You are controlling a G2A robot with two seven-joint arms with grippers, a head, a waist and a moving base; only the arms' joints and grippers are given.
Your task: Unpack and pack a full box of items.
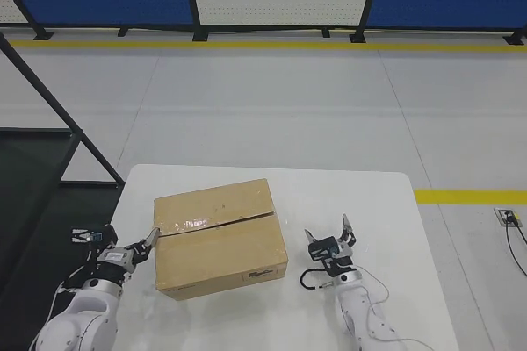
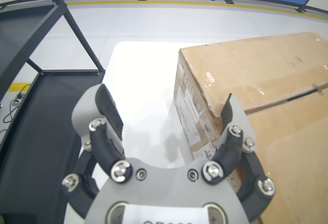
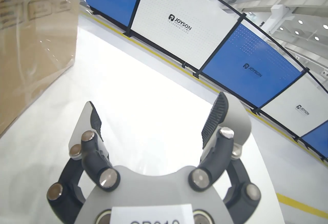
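Cardboard box sat closed near the middle of a white bench. Its two top flaps met at a seam running across the lid. The box lay slightly turned against the bench edges.

At the box's left side was the left gripper, with its jaws spread wide and holding nothing. In the left wrist view, the left gripper straddled the box's upper left edge. One finger hung over the lid near the end of the seam and the other was over bare bench. Whether that finger touched the cardboard could not be told. Paper labels covered the side of the box facing this gripper.

To the right of the box, clearly apart from it, was the right gripper, also spread open and empty. In the right wrist view, the right gripper was above bare bench, with the box's taped side off to one side.

A black rack stood beside the bench on the left.
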